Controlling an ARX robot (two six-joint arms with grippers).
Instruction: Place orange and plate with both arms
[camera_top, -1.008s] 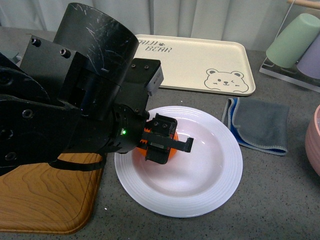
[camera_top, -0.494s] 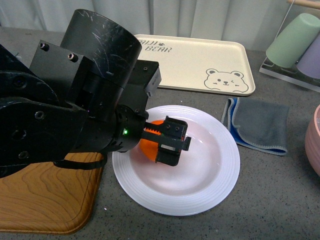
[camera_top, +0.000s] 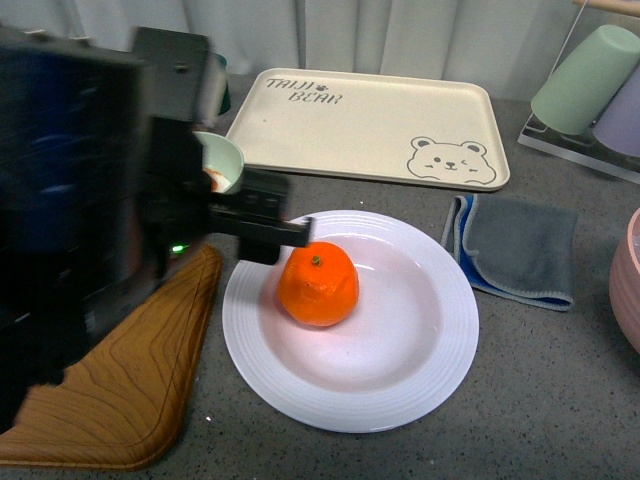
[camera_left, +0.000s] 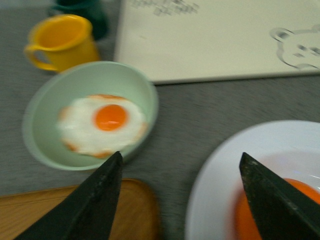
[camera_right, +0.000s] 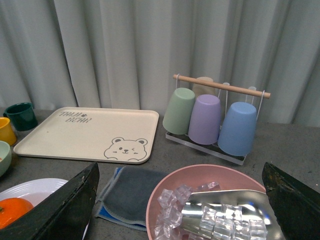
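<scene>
The orange (camera_top: 318, 285) sat stem-up in the plate (camera_top: 440, 372), a little left of centre. The left gripper (camera_left: 181, 159) was spread wide and empty, just to the orange's left over the plate's rim, as best the blurred arm let me judge. The right gripper (camera_right: 180, 171), also wide and empty, hung well apart over the pink bowl (camera_right: 210, 172) of ice. The plate rested on the grey tabletop (camera_top: 560, 400), flanked by a cloth (camera_top: 520, 250) and a wooden board (camera_top: 120, 380).

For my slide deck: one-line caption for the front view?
Orange sits in the white plate, left pincer open nearby, cream bear tray behind.
</scene>
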